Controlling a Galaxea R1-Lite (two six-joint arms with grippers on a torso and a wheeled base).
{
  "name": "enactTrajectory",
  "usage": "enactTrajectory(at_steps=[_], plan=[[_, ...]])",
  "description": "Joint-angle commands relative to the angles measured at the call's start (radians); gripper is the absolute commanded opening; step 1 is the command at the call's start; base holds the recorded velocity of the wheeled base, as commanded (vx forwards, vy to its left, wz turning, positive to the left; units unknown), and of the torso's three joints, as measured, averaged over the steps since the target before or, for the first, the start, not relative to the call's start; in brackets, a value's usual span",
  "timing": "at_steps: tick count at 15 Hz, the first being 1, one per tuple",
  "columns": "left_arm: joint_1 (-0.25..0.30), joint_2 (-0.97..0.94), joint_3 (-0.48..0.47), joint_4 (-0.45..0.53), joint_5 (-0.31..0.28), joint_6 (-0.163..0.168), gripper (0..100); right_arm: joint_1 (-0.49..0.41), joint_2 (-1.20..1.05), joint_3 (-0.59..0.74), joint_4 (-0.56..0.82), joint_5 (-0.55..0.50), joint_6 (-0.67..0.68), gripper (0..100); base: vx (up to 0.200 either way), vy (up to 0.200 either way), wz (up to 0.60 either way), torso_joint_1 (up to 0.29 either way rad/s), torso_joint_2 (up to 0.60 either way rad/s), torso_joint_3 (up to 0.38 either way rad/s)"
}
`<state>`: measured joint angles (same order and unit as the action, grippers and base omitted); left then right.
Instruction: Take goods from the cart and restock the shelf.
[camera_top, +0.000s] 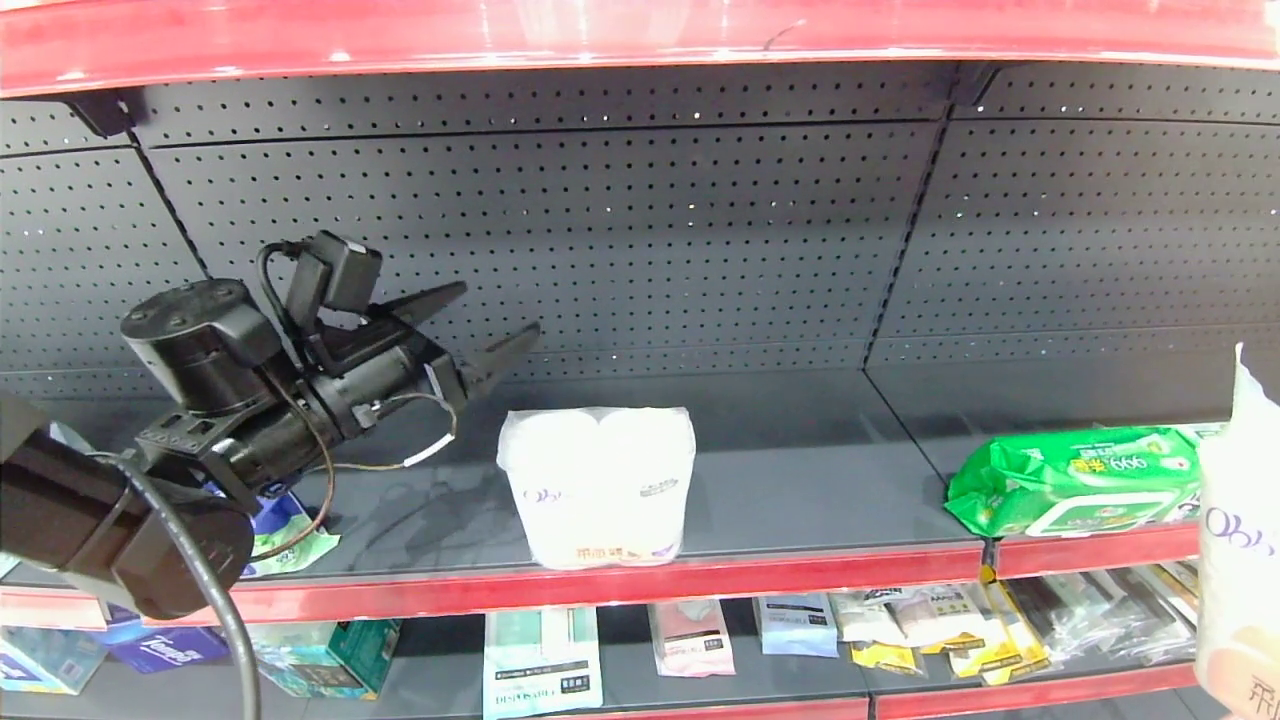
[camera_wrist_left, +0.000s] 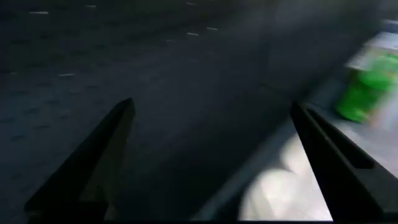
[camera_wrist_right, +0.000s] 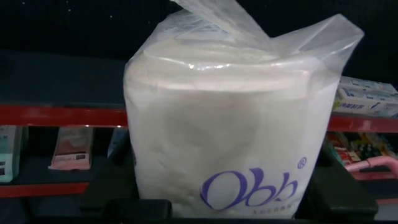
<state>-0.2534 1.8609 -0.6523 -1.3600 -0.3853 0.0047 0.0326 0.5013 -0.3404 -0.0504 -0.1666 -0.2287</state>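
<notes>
One-handedly clamping a purple-lettered roll pack (camera_wrist_right: 230, 124) in the right gripper (camera_wrist_right: 224, 186), cut off at right; holding left gripper (camera_top: 500, 305) wide open left of shelved twin (camera_top: 597, 485)

Dark pegboard wall (camera_top: 640, 230), red-edged shelf (camera_top: 800, 480)
</notes>
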Motion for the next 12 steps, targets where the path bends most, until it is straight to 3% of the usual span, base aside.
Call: enactTrajectory(at_steps=[1, 2, 3, 5, 6, 9, 10, 12], plan=[[-0.017, -0.051, 0.003, -0.005, 0.347, 0.009, 100, 0.001, 0.016, -0.002, 0.000, 0.004, 0.002, 0, 0.000, 0.000, 0.00, 0.000, 0.00, 0.000], [-0.017, -0.071, 0.005, 0.002, 0.496, 0.011, 100, 0.004, 0.028, -0.003, -0.003, 0.007, 0.002, 0, 0.000, 0.000, 0.00, 0.000, 0.00, 0.000], [-0.015, -0.091, 0.013, 0.016, 0.600, 0.012, 100, 0.006, 0.039, -0.005, -0.003, 0.018, 0.002, 0, 0.000, 0.000, 0.00, 0.000, 0.00, 0.000], [-0.014, -0.160, 0.051, 0.085, 0.741, 0.009, 100, 0.006, 0.059, -0.008, -0.009, 0.056, 0.002, 0, 0.000, 0.000, 0.00, 0.000, 0.00, 0.000], [-0.010, -0.276, 0.143, 0.162, 0.760, 0.003, 100, 0.004, 0.077, -0.015, -0.011, 0.073, 0.002, 0, 0.000, 0.000, 0.00, 0.000, 0.00, 0.000], [0.002, -0.439, 0.335, 0.176, 0.766, 0.005, 100, 0.003, 0.112, -0.045, -0.008, 0.075, 0.002, 0, 0.000, 0.000, 0.00, 0.000, 0.00, 0.000], [0.002, -0.568, 0.456, 0.217, 0.764, 0.023, 100, 0.006, 0.149, -0.078, -0.009, 0.098, 0.002, 0, 0.000, 0.000, 0.00, 0.000, 0.00, 0.000], [0.002, -0.749, 0.531, 0.366, 0.763, 0.031, 100, 0.004, 0.214, -0.120, -0.011, 0.174, 0.002, 0, 0.000, 0.000, 0.00, 0.000, 0.00, 0.000]])
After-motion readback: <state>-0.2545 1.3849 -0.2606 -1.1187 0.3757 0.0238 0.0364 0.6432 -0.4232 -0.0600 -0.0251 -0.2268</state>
